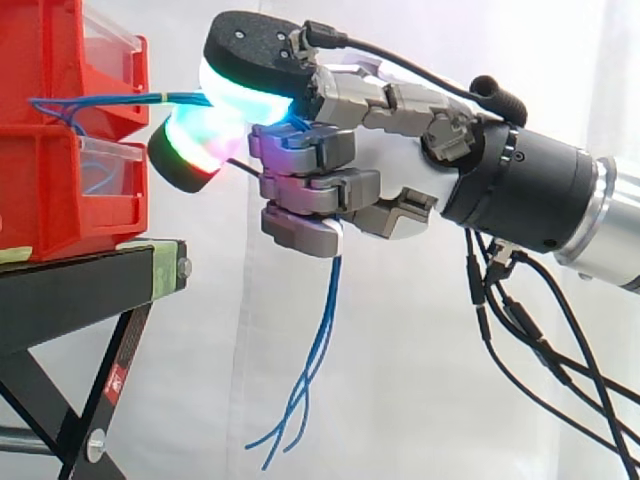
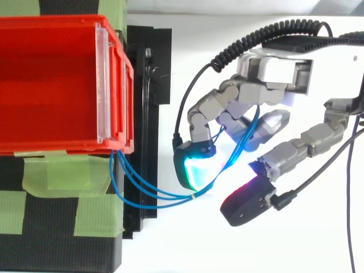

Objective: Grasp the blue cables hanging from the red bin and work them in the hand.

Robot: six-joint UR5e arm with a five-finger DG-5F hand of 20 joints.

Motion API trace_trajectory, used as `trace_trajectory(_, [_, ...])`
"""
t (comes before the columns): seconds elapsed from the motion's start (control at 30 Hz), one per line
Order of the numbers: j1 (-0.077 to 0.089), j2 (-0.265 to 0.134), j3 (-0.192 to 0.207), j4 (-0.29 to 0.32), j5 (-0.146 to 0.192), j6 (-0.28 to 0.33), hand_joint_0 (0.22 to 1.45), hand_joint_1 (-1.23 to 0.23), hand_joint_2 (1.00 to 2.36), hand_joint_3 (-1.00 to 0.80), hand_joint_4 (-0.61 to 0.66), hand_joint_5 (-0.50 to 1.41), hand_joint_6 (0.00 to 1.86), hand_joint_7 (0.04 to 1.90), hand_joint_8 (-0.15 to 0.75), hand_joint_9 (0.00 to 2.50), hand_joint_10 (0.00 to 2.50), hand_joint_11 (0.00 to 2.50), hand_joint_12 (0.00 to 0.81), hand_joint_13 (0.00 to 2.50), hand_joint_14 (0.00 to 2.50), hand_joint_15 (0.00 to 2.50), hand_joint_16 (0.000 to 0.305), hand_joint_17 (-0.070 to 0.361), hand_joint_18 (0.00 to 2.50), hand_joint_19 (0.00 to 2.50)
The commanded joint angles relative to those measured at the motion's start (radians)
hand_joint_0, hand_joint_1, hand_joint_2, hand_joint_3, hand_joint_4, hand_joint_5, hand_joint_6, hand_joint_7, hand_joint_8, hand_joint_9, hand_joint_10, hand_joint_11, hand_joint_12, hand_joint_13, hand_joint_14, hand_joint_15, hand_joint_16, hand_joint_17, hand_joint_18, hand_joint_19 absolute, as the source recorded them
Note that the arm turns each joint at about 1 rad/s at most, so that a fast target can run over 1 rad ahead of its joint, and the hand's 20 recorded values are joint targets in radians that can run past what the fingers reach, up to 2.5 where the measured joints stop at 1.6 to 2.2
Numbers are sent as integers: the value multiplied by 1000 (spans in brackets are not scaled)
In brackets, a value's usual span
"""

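Thin blue cables (image 2: 149,197) run out of the red bin (image 2: 51,85) at its front corner and stretch across to my hand (image 2: 267,74). In the side view the cables (image 1: 130,99) come up out of the lower bin, run almost level, pass between my glowing fingertips (image 1: 240,95) and through the curled fingers of my hand (image 1: 330,170). Their loose ends (image 1: 305,390) dangle below the hand. The hand is shut on the cables, just right of the bins.
Two stacked red bins rest on a black stand (image 1: 90,290) with green tape (image 2: 57,176) on its top. A white curtain (image 1: 420,380) hangs behind. Open air lies under and right of the hand.
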Motion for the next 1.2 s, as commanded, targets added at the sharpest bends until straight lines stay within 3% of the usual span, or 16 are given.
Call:
trace_trajectory(0.0, [-3,0,7,-3,-6,-2,1141,-680,1005,398,202,15,912,1033,317,747,2500,1828,387,986,2500,1210,47,106,1208,1446])
trace_trajectory(0.17, [-5,0,42,-29,-43,-20,1145,-676,1001,404,201,18,910,1036,318,747,2500,1837,386,983,2500,1212,47,105,1201,1445])
trace_trajectory(0.2, [-6,0,58,-58,-63,-33,1150,-673,1002,400,198,17,908,1039,315,747,2500,1841,384,978,2500,1201,46,103,1187,1428])
trace_trajectory(0.37, [-8,0,71,-101,-74,-46,1162,-683,1004,356,194,6,905,1048,320,716,2500,1880,389,956,2500,1235,46,104,1153,1412])
trace_trajectory(0.6, [-11,0,71,-103,-83,-48,1141,-700,1022,-50,193,-3,887,1046,324,692,2500,1834,388,939,2500,1238,44,99,1177,1558])
trace_trajectory(0.77, [-12,0,71,-93,-88,-48,1133,-631,1023,101,197,30,878,1051,311,706,2500,1801,372,939,2500,1188,44,99,1152,1489])
trace_trajectory(0.87, [-12,0,71,-93,-88,-48,1105,-597,1016,124,199,67,825,1081,318,719,2500,1852,376,953,2500,1254,45,101,1204,1589])
trace_trajectory(1.17, [-23,0,87,-92,-108,-48,1004,-559,1021,-216,227,188,393,1232,328,724,2500,1877,377,957,2500,1285,46,104,1346,1819])
